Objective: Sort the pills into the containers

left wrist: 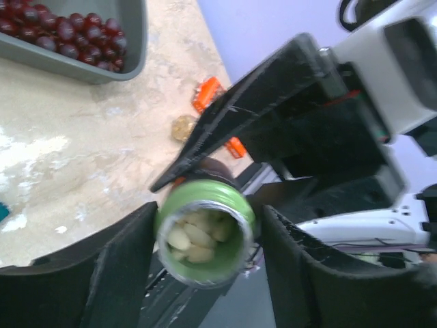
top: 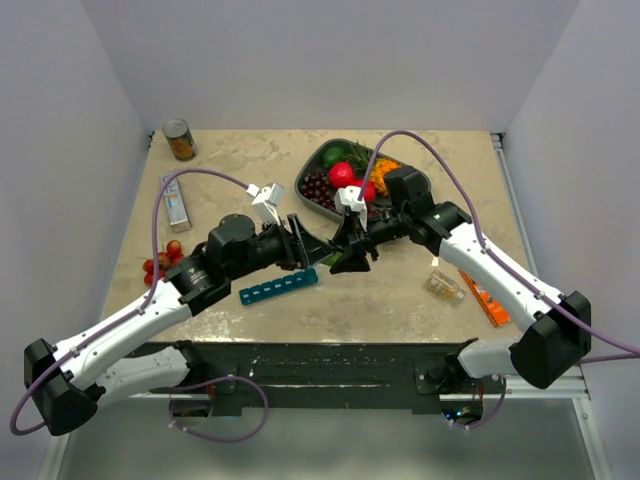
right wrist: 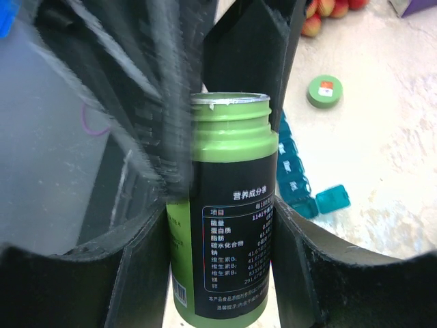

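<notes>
A green pill bottle [right wrist: 232, 137] with a black label stands uncapped between my two grippers above the table's middle. My right gripper [right wrist: 220, 212] is shut on its body. My left gripper [left wrist: 208, 219] is open, its jaws on either side of the bottle's mouth [left wrist: 205, 195]. Pale oval pills [left wrist: 194, 236] lie inside. The green cap [right wrist: 324, 91] lies on the table. The teal pill organizer [top: 278, 287] lies below the grippers [top: 335, 250], one end lid flipped open [right wrist: 332, 199]. I see no pills in its compartments.
A dark grey fruit tray [top: 312, 170] with cherries and other fruit sits at the back right. A can [top: 179, 140], a small box [top: 176, 197] and red fruit [top: 163, 258] are on the left. A clear packet [top: 443, 286] and an orange packet [top: 487, 300] lie on the right.
</notes>
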Robot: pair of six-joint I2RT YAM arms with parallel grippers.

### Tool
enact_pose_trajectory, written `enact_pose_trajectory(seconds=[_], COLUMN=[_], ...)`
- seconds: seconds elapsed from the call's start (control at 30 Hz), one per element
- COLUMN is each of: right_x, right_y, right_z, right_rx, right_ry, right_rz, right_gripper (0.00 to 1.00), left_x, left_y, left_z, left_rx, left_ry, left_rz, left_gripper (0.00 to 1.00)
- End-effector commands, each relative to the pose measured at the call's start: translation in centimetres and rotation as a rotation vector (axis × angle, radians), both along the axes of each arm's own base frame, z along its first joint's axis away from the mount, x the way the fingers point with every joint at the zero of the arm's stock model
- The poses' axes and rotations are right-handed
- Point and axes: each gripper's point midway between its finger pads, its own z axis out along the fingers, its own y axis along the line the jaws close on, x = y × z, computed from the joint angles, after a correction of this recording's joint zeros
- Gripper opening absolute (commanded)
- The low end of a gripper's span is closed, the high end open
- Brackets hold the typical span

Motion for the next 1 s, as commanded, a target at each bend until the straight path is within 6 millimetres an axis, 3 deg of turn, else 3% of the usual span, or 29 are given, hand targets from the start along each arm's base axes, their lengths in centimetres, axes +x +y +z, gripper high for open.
enact_pose_trajectory(seconds=[0.0,0.03,0.13,0.3,0.33,0.4,0.43,0.47,0.5,0.53,0.57,0.6,0.67,0.7,0.73,0.77,0.8,0.87,0.9,0.93,0.97], right_x=[0.9,0.9,1.1,2.5,2.9,4.4,5.2,5.5,7.0,7.6,8.6,8.6,8.7,7.3,6.3,4.1,2.2,-2.0,-1.4,-1.7,-0.3], right_y=[-0.4,-0.4,-0.6,-1.9,-2.1,-3.5,-4.0,-4.7,-6.4,-7.5,-9.9,-10.8,-12.8,-12.6,-12.4,-10.4,-9.1,-7.1,-6.9,-7.0,-7.8], right_z=[0.8,0.9,1.4,3.8,5.9,8.3,12.0,14.2,18.1,20.1,22.1,25.7,28.8,30.2,30.4,30.2,28.5,27.6,26.0,25.7,25.3], right_rx=[0.016,0.018,0.032,0.062,0.093,0.108,0.148,0.178,0.224,0.259,0.299,0.384,0.485,0.569,0.593,0.623,0.627,0.625,0.594,0.579,0.560], right_ry=[-0.029,-0.026,-0.014,-0.028,-0.069,-0.100,-0.189,-0.221,-0.279,-0.295,-0.304,-0.292,-0.310,-0.304,-0.277,-0.230,-0.184,-0.160,-0.119,-0.132,-0.145], right_rz=[-0.032,-0.032,-0.036,-0.079,-0.077,-0.122,-0.138,-0.145,-0.209,-0.230,-0.271,-0.298,-0.354,-0.325,-0.303,-0.215,-0.140,-0.036,-0.054,-0.052,-0.107], right_gripper=[0.00,0.00,0.00,0.00,0.00,0.00,0.00,0.00,0.00,0.00,0.00,0.00,0.00,0.00,0.00,0.00,0.00,0.00,0.00,0.00,0.00], left_x=[-0.6,-0.8,-0.8,-0.1,0.3,0.3,0.7,0.4,0.3,0.4,0.0,0.0,-0.3,-0.2,-0.3,-0.2,-0.2,0.0,0.1,0.2,0.2], left_y=[0.6,0.8,2.0,6.2,7.6,9.7,10.8,11.9,12.4,13.0,13.7,13.9,14.5,14.5,14.7,14.7,14.7,14.5,14.4,14.1,14.1], left_z=[7.0,7.7,9.1,11.4,11.3,11.4,10.4,10.5,10.2,9.2,9.3,8.6,8.5,8.0,8.0,7.8,7.5,7.1,6.9,6.6,6.5], left_rx=[-0.189,-0.193,-0.171,-0.052,-0.002,0.071,0.126,0.143,0.157,0.182,0.171,0.178,0.163,0.168,0.161,0.167,0.174,0.192,0.202,0.211,0.222], left_ry=[-0.147,-0.162,-0.207,-0.338,-0.342,-0.391,-0.378,-0.403,-0.404,-0.395,-0.410,-0.406,-0.415,-0.413,-0.417,-0.417,-0.418,-0.418,-0.419,-0.417,-0.425], left_rz=[-0.011,-0.009,0.022,0.172,0.231,0.286,0.334,0.356,0.372,0.392,0.406,0.411,0.429,0.433,0.438,0.436,0.435,0.427,0.425,0.414,0.408], left_gripper=[0.75,0.85,0.95,0.99,0.99,1.00,1.00,1.00,1.00,1.00,1.00,1.00,1.00,1.00,1.00,1.00,1.00,1.00,1.00,1.00,1.00])
